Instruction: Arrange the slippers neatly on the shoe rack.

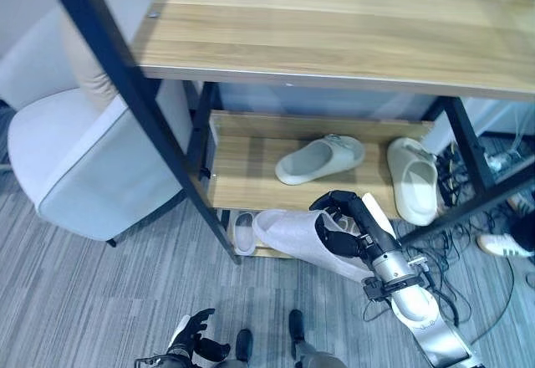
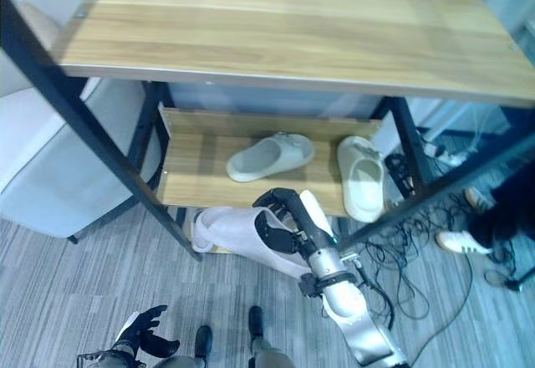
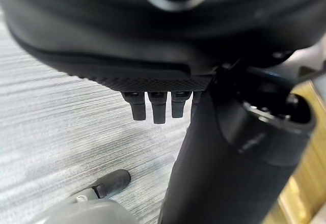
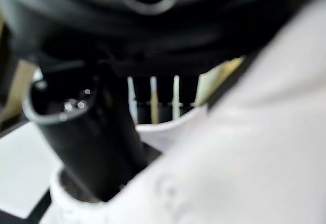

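White slipper (image 1: 288, 236) gripped in the right hand (image 1: 341, 227); left hand (image 1: 194, 332) hangs relaxed, empty.

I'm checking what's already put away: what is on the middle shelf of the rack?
Two pale slippers: one tilted near the shelf's middle, another by its right end. The right hand holds a white slipper in front, covering the front edge.

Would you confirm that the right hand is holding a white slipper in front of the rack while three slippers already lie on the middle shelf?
Not quite: two slippers lie on the middle shelf, not three, as the left eye view shows. The rest stands: the right hand has its fingers curled round a white slipper in front of the rack.
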Robot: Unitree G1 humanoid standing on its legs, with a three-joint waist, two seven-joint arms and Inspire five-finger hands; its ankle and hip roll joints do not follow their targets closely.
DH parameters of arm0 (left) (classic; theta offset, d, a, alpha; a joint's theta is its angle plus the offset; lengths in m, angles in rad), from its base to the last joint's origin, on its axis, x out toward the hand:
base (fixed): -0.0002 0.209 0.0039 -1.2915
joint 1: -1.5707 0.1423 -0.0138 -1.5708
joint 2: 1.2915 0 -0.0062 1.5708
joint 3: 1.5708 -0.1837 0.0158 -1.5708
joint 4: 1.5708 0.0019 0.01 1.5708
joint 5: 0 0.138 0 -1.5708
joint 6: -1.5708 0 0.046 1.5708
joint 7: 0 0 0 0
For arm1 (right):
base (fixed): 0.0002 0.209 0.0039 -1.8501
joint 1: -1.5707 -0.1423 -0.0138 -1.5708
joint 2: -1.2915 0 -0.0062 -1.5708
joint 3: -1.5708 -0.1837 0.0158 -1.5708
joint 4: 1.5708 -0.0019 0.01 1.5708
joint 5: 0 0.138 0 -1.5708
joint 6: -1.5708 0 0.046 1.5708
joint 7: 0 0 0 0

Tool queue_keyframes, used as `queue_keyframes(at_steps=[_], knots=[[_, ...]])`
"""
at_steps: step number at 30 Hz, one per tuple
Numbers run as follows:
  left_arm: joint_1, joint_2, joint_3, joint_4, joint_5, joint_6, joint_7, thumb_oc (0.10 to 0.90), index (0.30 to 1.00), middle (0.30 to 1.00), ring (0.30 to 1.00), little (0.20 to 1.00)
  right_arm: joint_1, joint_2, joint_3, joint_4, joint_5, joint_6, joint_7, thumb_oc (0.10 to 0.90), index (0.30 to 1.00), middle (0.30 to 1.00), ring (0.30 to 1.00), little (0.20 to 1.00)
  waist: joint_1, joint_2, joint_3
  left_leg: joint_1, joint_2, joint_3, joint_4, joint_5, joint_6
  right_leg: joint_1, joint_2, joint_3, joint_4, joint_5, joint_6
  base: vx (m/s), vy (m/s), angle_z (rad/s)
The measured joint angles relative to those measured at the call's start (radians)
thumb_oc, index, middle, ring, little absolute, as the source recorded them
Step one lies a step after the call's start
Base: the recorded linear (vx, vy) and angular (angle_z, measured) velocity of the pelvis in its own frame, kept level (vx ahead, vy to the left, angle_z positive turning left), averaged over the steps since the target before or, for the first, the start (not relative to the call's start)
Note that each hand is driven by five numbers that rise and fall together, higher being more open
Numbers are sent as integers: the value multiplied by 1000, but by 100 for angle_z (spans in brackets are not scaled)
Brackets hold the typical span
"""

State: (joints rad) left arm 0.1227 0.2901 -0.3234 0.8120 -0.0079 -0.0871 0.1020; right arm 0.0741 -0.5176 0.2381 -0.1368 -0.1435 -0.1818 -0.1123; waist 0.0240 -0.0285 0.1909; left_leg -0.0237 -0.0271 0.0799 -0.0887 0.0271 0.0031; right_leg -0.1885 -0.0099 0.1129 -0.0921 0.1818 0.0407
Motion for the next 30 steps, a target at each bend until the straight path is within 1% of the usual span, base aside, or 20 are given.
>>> queue_keyframes(at_steps=[2,3,4,6,8,9,10,11,12,13,14,15,16,17,18,19,20,21,25,30], knots=[[-28,-5,-16,11,-1,0,1,800,900,900,900,900,-16,-15,13,2,1,-3,1,400,300,300,300,300,-14,6,16,-17,-7,38,0,4,8,-31,-1,33,0,13,7,-230,26,-64],[-42,-11,-21,11,-2,0,0,800,900,900,900,900,-16,-25,21,3,1,-3,1,400,300,300,300,300,-22,11,23,-20,-9,54,2,5,9,-40,-1,35,0,17,14,-230,19,-47],[-63,-17,-33,10,-9,-2,3,800,900,900,900,900,-23,-32,34,6,1,-3,1,400,300,300,300,300,-38,3,38,-46,-12,78,33,-3,16,-67,-1,53,22,23,10,-190,19,-48],[-115,-26,-52,9,-11,-20,4,800,900,900,900,900,-53,-43,67,7,1,-4,10,400,300,300,300,300,-44,-9,76,-88,-13,112,74,-21,23,-116,2,86,45,19,15,-156,25,-57],[-156,-55,-65,9,-12,-21,4,800,900,900,900,900,-74,-53,93,13,1,-4,20,400,300,300,300,300,-42,-24,106,-112,-16,149,93,-24,26,-154,-4,82,57,18,16,-63,18,-53],[-180,-80,-70,8,-11,-22,-2,800,900,900,900,900,-81,-64,105,13,1,-4,23,400,300,300,300,300,-51,-25,131,-122,-16,159,104,-27,29,-160,-7,79,56,18,16,-137,3,-27],[-183,-99,-70,0,-11,-25,-2,800,900,900,900,900,-80,-64,107,14,1,-4,24,400,300,300,300,300,-62,-23,144,-125,-15,157,110,-29,29,-161,-8,77,56,19,17,-138,2,-7],[-185,-105,-75,-1,-11,-28,-2,800,900,900,900,900,-81,-62,115,19,1,-7,22,400,300,300,300,300,-64,-24,149,-132,-25,157,120,-31,28,-166,-8,71,65,34,29,-185,-8,1],[-201,-104,-104,0,-11,-29,1,800,900,900,900,900,-108,-63,125,48,0,-13,17,400,300,300,300,300,-65,-28,160,-150,-14,156,152,-45,26,-195,-10,53,103,36,45,-85,-37,-3],[-209,-105,-115,1,-10,-28,-4,800,900,900,900,900,-128,-64,138,78,-6,-10,23,400,300,300,300,300,-59,-28,162,-163,-13,156,158,-46,28,-206,-16,38,107,21,40,-117,-66,0],[-211,-105,-118,-4,-10,-29,-5,800,900,900,900,900,-139,-63,142,95,-8,-8,22,400,300,300,300,300,-60,-23,167,-175,-8,153,177,-49,30,-210,-24,5,108,10,44,-51,-110,14],[-212,-105,-114,-12,-10,-30,-3,800,900,900,900,900,-145,-66,142,107,-9,-4,22,400,300,300,300,300,-52,-4,183,-189,8,144,194,-51,31,-210,-31,-51,111,-13,52,-66,-125,21],[-212,-104,-106,-23,-9,-28,-3,800,900,900,900,900,-145,-68,136,110,-10,-4,21,400,300,300,300,300,-36,21,199,-189,26,132,189,-53,32,-218,-27,-95,153,-33,31,-62,-127,40],[-205,-92,-107,-34,-9,-28,1,800,900,900,900,900,-141,-66,139,117,-10,-4,20,400,300,300,300,300,-36,25,200,-194,18,100,193,-54,23,-210,-39,-123,198,-44,5,-99,-105,43],[-205,-81,-102,-34,-9,-31,1,800,900,900,900,900,-150,-70,144,120,-13,-4,21,400,300,300,300,300,-25,31,203,-202,17,86,196,-47,13,-214,-35,-132,198,-45,-28,-72,-149,46],[-210,-76,-94,-26,-10,-34,2,800,900,900,900,900,-170,-73,143,124,-25,-4,19,400,300,300,300,300,-8,41,209,-214,26,76,190,-43,10,-222,-29,-140,194,-43,-31,-63,-155,24],[-210,-74,-89,-25,-10,-36,4,800,900,900,900,900,-178,-72,143,127,-30,-4,18,400,300,300,300,300,-4,42,210,-218,28,75,187,-40,8,-226,-28,-141,192,-42,-33,-70,-161,15],[-209,-63,-82,-20,-10,-36,15,800,900,900,900,900,-205,-76,142,129,-37,-4,15,400,300,300,300,300,13,47,210,-241,27,69,189,-30,-6,-244,-25,-154,191,-41,-34,-72,-104,13],[-216,-60,-95,-19,-11,-38,20,800,900,900,900,900,-272,-93,126,135,-46,-4,-22,400,300,300,300,300,17,60,219,-312,33,31,218,-25,-14,-287,-25,-190,192,-36,-45,-60,-75,25],[-269,-68,-131,-33,-31,-39,21,800,900,900,900,900,-416,-92,96,242,-78,0,-104,400,300,300,300,300,29,64,223,-443,30,23,301,-39,-11,-390,-33,-192,223,-27,-56,-71,-42,6]])
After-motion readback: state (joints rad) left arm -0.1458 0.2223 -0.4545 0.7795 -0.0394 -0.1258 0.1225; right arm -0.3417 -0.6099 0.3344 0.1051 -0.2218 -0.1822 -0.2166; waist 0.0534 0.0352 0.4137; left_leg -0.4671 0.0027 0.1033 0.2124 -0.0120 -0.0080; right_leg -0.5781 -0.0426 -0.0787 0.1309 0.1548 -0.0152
